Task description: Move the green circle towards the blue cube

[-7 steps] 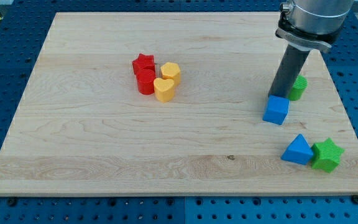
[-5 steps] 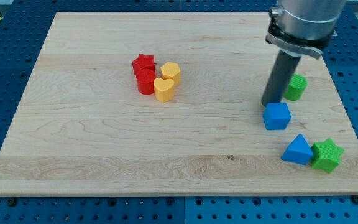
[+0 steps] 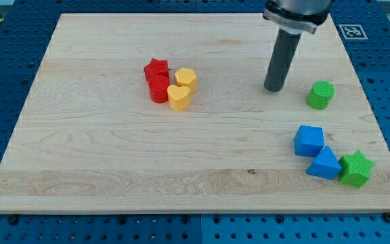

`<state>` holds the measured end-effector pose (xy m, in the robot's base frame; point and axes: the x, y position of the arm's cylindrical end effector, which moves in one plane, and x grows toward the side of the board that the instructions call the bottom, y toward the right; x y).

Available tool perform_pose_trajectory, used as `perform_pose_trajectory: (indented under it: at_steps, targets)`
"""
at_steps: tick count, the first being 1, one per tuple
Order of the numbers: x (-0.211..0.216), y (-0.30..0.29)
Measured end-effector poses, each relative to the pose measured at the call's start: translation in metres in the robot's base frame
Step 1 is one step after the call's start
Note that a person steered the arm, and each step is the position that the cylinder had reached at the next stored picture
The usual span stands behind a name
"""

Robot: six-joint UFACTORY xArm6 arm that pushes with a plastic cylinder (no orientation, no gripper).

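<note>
Near the table's right edge my tip [image 3: 273, 89] — a bare rod, grasping nothing — stands beside the green circle [image 3: 320, 95]; a glancing push could roll it past the blue cube [image 3: 309, 140].

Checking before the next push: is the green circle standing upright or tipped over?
Upright. The green circle shows its flat round top facing up, resting alone on the board, apart from my tip.

So the green circle [image 3: 321, 94] is a short ribbed cylinder standing flat on its base, just off to the view's right of my tip [image 3: 273, 89], not touching it. The blue cube [image 3: 309, 140] sits flat further toward the view's bottom-right of the tip, slightly rotated, below the circle.
</note>
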<state>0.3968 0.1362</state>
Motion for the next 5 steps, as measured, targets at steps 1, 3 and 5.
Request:
perform_pose_trajectory:
  at_steps: [1, 3, 5]
  targets:
    - [-0.005, 0.034]
    - [-0.003, 0.074]
    - [0.017, 0.089]
